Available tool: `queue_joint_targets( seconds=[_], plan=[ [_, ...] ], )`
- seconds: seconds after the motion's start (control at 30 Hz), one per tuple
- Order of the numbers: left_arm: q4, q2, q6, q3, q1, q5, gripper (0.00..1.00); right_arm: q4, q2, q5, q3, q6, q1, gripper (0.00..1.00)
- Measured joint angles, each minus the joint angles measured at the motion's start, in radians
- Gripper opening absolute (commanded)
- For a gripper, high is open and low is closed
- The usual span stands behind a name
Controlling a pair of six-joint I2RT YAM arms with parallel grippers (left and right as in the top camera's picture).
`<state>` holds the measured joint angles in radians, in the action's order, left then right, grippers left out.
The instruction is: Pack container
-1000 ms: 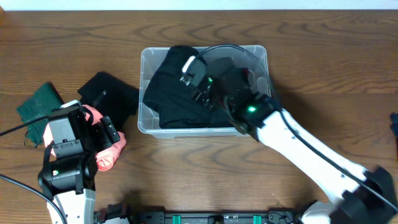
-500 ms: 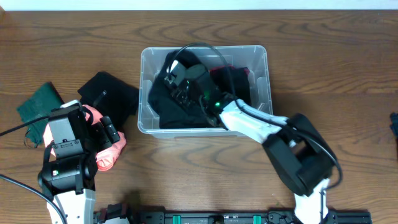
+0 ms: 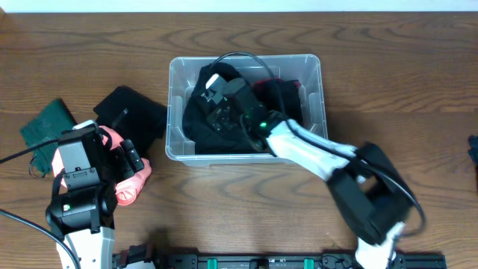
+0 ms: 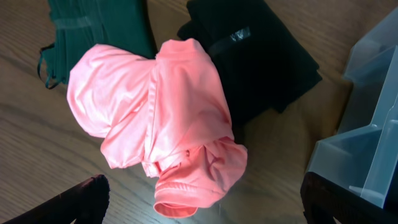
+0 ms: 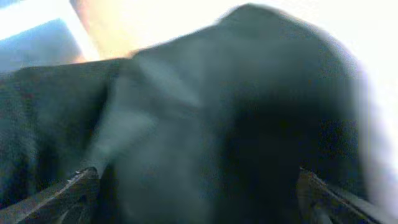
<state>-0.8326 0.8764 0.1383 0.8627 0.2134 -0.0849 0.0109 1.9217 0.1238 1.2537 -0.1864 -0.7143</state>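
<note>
Container [image 3: 170,112]: clear, upright on the bench [image 3: 388,75], in the middle of the overhead view toward the far edge. Inside: black clothing [image 3: 202,131] across the left and middle, a dark red patch [image 3: 290,91] near the right wall.

Right gripper [image 3: 213,97]: down inside the container over the black clothing, jaws spread wide. Wrist view blurred, filled with dark cloth; contact impossible to tell.

Left gripper [image 4: 208,202]: above the pink garment [image 4: 161,118], jaws wide, holding nothing.

Against the pink garment: folded black cloth [image 4: 261,68] on the container side, green cloth [image 4: 99,25] on the other side. All three on the bench, outside the container.
</note>
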Motion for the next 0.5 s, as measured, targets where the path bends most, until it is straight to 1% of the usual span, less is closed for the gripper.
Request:
queue_joint_targets(
  seconds=[0.07, 0.13, 0.2, 0.27, 0.33, 0.43, 0.5],
  plan=[
    [0.0, 0.0, 0.0, 0.0, 0.0, 0.0, 0.98, 0.058, -0.097, 0.08, -0.001, 0.015, 0.03, 0.99],
    [-0.001, 0.0, 0.0, 0.0, 0.0, 0.0, 0.98, 0.15, -0.199, 0.162, 0.0, 0.039, 0.08, 0.99],
    [0.0, 0.0, 0.0, 0.0, 0.0, 0.0, 0.98, 0.236, -0.29, 0.236, 0.004, 0.074, 0.148, 0.99],
    [0.001, 0.0, 0.0, 0.0, 0.0, 0.0, 0.98, 0.389, -0.367, 0.293, 0.013, 0.139, 0.259, 0.99],
    [0.0, 0.0, 0.0, 0.0, 0.0, 0.0, 0.98, 0.496, -0.399, 0.332, 0.017, 0.206, 0.369, 0.99],
    [0.0, 0.0, 0.0, 0.0, 0.0, 0.0, 0.98, 0.677, -0.39, 0.364, 0.012, 0.336, 0.563, 0.99],
    [0.0, 0.0, 0.0, 0.0, 0.0, 0.0, 0.98, 0.732, -0.365, 0.373, 0.002, 0.397, 0.679, 0.99]
  ],
)
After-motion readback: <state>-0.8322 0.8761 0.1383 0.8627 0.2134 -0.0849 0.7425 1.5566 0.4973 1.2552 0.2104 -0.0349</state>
